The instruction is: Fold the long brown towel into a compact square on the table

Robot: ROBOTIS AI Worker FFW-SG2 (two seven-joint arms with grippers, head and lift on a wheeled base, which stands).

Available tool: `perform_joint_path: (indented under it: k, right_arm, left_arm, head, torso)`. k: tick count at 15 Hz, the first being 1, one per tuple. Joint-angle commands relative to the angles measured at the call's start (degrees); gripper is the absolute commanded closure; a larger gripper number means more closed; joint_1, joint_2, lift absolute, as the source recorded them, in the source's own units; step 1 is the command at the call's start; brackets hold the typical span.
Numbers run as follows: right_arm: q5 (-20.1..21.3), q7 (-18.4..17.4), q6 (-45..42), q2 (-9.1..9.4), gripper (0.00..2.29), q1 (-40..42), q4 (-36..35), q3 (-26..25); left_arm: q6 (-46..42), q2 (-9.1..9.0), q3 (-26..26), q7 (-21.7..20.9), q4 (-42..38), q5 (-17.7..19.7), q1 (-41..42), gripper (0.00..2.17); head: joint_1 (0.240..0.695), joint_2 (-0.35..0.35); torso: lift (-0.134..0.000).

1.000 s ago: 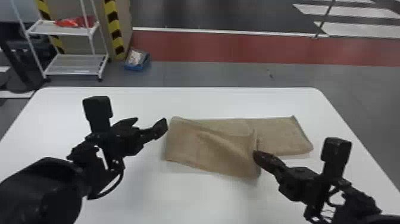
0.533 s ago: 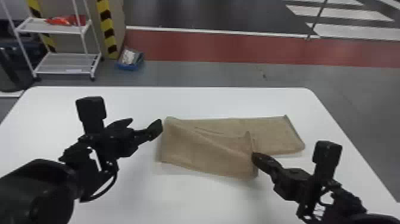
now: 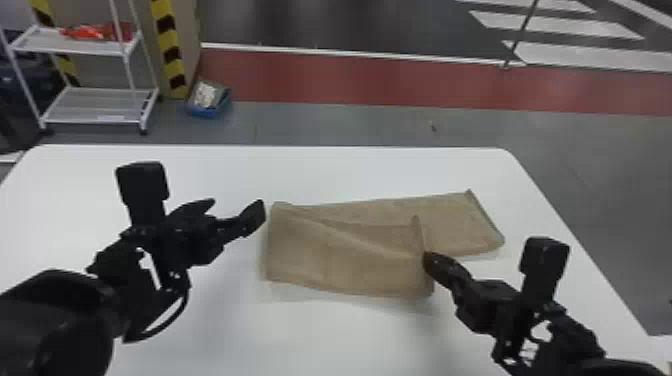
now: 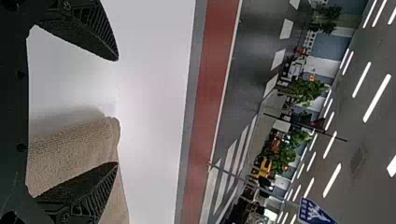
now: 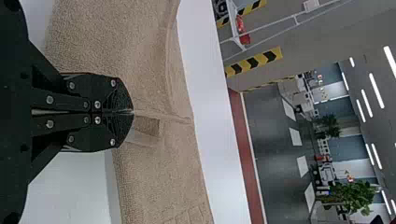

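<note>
Clamped on the raised edge of the brown towel (image 3: 345,260), the right gripper (image 3: 427,257) has its two fingers (image 5: 109,95) pressed together over a pinch of cloth, seen by my remote cameras at the white table (image 3: 320,340). The left gripper (image 3: 235,206), just beside the towel's left end, has its two fingers (image 4: 93,28) spread wide, nothing clamped between them; in the left wrist view one finger crosses over the cloth, though I cannot tell whether it touches.

The left arm (image 3: 55,320) enters from the near left corner and angles right and toward the far side. From the near right corner, the right arm (image 3: 580,335) slants left and toward the far side, its fingertips dipped to the towel. One black block stands on each wrist.

One towel lies across the tabletop, right of the left gripper, doubled over on its left. The top layer covers the near left part of the cloth and ends in a raised ridge under the right gripper, while a single flat stretch shows to the far right.

Beyond the table's far edge, at far left, I count one white rack (image 3: 95,105) with two shelves, red items (image 3: 90,32) on the upper one, and, right of it on the floor, one blue bin (image 3: 202,111) with a pale packet (image 3: 205,95) inside.
</note>
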Motion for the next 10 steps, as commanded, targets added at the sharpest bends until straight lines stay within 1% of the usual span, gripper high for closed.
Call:
perform_joint_path:
  k: [1, 2, 3, 4, 5, 7, 10]
  right_arm:
    - [0.11, -0.53, 2.54, 0.06, 1.49, -0.89, 0.81, -0.03]
    - [0.11, -1.85, 2.89, 0.06, 1.29, -1.07, 0.81, 0.14]
    - [-0.07, -1.85, 2.89, 0.15, 0.96, -1.07, 0.81, 0.23]
    - [-0.07, -1.94, 2.36, 0.24, 0.57, -0.89, 0.72, 0.14]
    - [-0.07, -2.29, 1.84, 0.24, 0.40, -0.63, 0.28, -0.03]
    - [-0.07, -3.26, 1.13, 0.24, 0.39, -0.28, -0.69, -0.47]
    - [0.90, -3.35, 2.54, 0.15, 0.39, -0.81, -0.16, -1.00]
  left_arm:
    - [0.17, 0.00, -0.02, -0.01, 0.00, 0.00, -0.16, 0.09]
    - [0.17, 0.00, 0.07, -0.01, 0.00, 0.00, -0.16, 0.09]
    - [0.17, 0.00, 0.16, -0.01, 0.00, 0.09, -0.16, 0.09]
    - [0.17, 0.00, 0.24, -0.01, 0.00, 0.09, -0.16, 0.09]
    - [0.17, 0.09, 0.33, -0.01, 0.00, 0.18, -0.16, 0.09]
    - [0.17, 0.09, 0.42, -0.01, 0.18, 0.26, -0.07, 0.09]
    - [0.17, 0.09, 0.42, -0.80, 0.44, 0.70, -0.07, 0.09]
  head:
    - [0.695, -0.151]
    - [0.695, -0.154]
    - [0.695, -0.156]
    - [0.695, -0.157]
    - [0.695, -0.157]
    - [0.695, -0.156]
    - [0.695, -0.164]
  torso:
    - [-0.128]
    - [-0.128]
    - [-0.128]
    - [-0.128]
    - [-0.128]
    - [-0.128]
    - [-0.128]
